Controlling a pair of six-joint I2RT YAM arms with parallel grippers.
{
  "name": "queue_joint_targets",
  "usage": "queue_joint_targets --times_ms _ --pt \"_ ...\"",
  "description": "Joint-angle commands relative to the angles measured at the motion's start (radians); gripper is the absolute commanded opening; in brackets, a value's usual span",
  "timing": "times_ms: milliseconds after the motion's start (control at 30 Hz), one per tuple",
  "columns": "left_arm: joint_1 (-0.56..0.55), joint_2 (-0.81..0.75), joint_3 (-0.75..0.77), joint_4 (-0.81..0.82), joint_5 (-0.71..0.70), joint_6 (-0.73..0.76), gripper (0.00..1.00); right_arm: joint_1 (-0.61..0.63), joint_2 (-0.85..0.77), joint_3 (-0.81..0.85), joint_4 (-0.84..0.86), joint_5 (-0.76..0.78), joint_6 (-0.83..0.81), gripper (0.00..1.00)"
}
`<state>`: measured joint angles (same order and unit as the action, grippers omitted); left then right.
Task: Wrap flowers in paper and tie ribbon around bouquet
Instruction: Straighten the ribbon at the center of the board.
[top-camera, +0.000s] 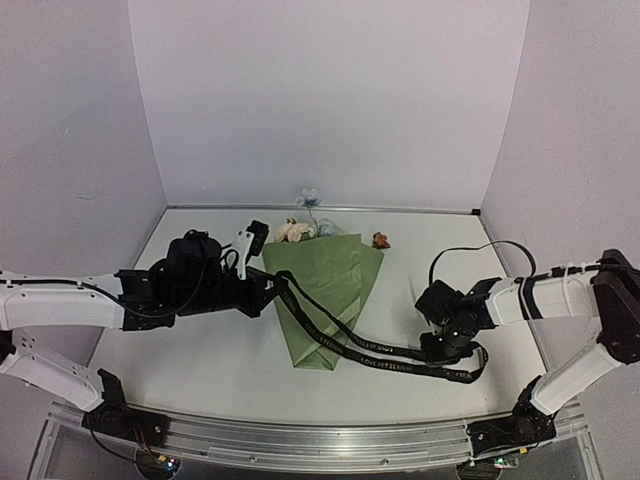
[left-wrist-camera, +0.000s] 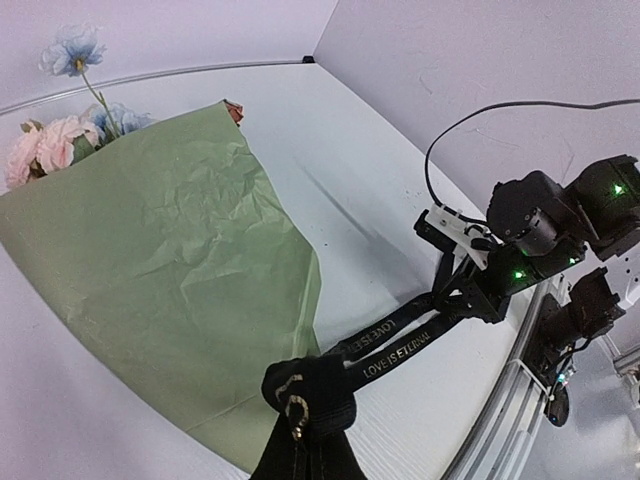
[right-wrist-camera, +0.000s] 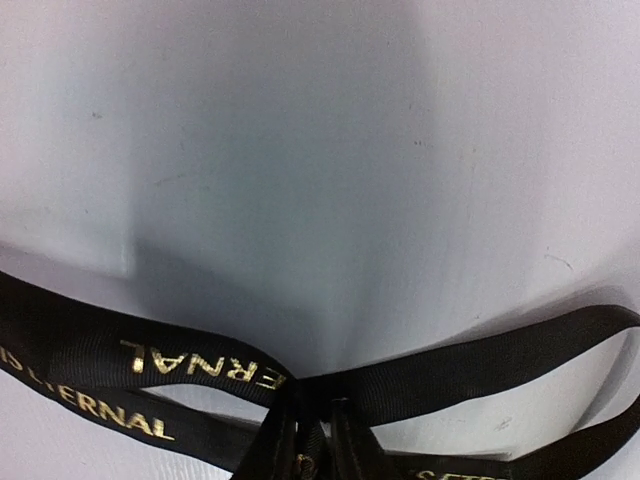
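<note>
**Bouquet** (top-camera: 325, 290): is lying flat at the middle of the surface (top-camera: 180, 370). Its long axis is running far to near, with the wide end far and the point near. The flowers (top-camera: 300, 228) are poking out at the far end, and one rust bloom is lying just beside the paper's far right corner.

**Paper** (left-wrist-camera: 170, 270): is showing its olive side up, crinkled and folded into the cone.

**Ribbon** (top-camera: 350, 345): two black strands are running slantwise over the near half of the cone, from its left edge out to the near right. I cannot tell whether any strand is passing beneath.

**Left end effector** (top-camera: 275, 285): is sitting against the cone's left edge, clamped on a bunched end of the ribbon. It is the nearer of the two to the bouquet.

**Right end effector** (top-camera: 445, 350): is standing apart from the cone at the near right. In its wrist view it appears pinched on the ribbon where the strands gather, with a loop trailing beyond it.

**Judgement**: the tie is depending on the ribbon's line crossing the cone's axis, so any cinching would be pulling left against right.

**Room**: bare surface is showing to the right and near, with walls well apart on three sides.
</note>
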<state>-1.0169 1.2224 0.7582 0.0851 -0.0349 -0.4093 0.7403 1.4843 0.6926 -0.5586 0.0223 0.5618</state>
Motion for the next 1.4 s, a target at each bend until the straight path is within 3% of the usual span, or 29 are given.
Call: queue_joint_targets --times_ms 0,267,400,667,800,1033,1200,1300,1367 --pt "0.007 -0.074 0.095 -0.107 -0.04 0.068 0.0 -0.004 -0.073 0.046 -0.145 0.091 -0.015 0.0" --pt "0.013 -0.222 0.248 -0.33 -0.189 0.213 0.0 -0.018 -0.318 0.265 -0.418 0.359 -0.133 0.0" --pt "0.016 -0.282 0.365 -0.388 -0.285 0.363 0.0 -0.025 -0.395 0.454 -0.504 0.441 -0.282 0.0" --pt "0.016 -0.309 0.587 -0.438 -0.338 0.643 0.0 -0.025 -0.365 0.912 -0.647 0.452 -0.622 0.0" --pt "0.016 -0.284 0.664 -0.504 -0.41 0.743 0.0 -0.025 -0.307 1.037 -0.703 0.426 -0.708 0.0" --pt "0.015 -0.287 0.695 -0.474 -0.504 0.861 0.0 -0.025 -0.184 0.998 -0.744 0.253 -0.593 0.0" --pt "0.017 -0.281 0.602 -0.514 -0.358 0.837 0.01 -0.025 -0.118 0.939 -0.74 0.23 -0.528 0.0" --pt "0.017 -0.21 0.511 -0.581 -0.204 0.706 0.0 -0.037 -0.117 0.855 -0.739 0.284 -0.519 0.0" --pt "0.019 -0.172 0.403 -0.529 -0.067 0.598 0.01 -0.067 -0.135 0.788 -0.739 0.297 -0.496 0.0"
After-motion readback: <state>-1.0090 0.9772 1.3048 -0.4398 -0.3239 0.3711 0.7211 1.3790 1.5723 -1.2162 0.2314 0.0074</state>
